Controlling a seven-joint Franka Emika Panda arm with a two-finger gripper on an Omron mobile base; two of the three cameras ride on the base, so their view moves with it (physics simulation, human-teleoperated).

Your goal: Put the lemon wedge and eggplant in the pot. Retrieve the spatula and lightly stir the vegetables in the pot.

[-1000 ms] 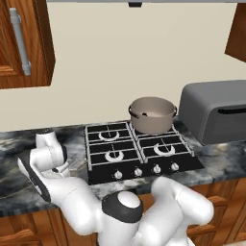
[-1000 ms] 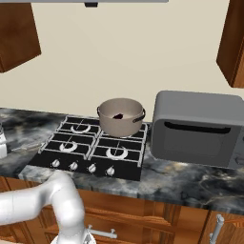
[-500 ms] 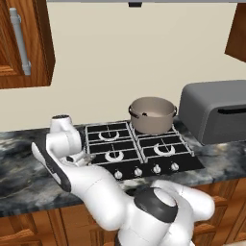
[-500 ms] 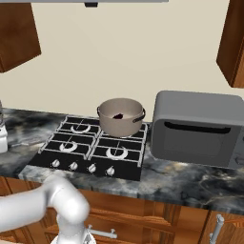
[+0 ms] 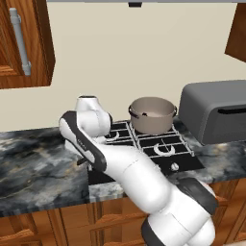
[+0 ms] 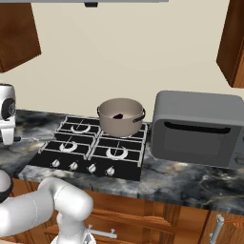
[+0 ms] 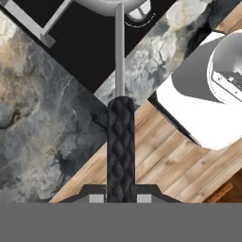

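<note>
With my gripper (image 7: 121, 197) clamped on the slim dark-handled spatula (image 7: 120, 142), I've got it lifted over the marbled bench (image 7: 42, 118). Something dark already sits in the round taupe-grey metal pot (image 6: 120, 117), so stirring looks next.

A dark marbled stone counter (image 6: 190, 178) with grey and tan veining runs the width of the kitchen, above brown wooden cabinet fronts. A black four-burner gas cooktop (image 6: 90, 147) with a row of silver knobs lies set into it near the front edge. On the cooktop's back right burner stands the round taupe-grey metal pot (image 6: 121, 116) – something dark lies inside it. Toward the counter's right end, just beside the cooktop, sits a grey boxy microwave (image 6: 198, 127), close against the back wall.
</note>
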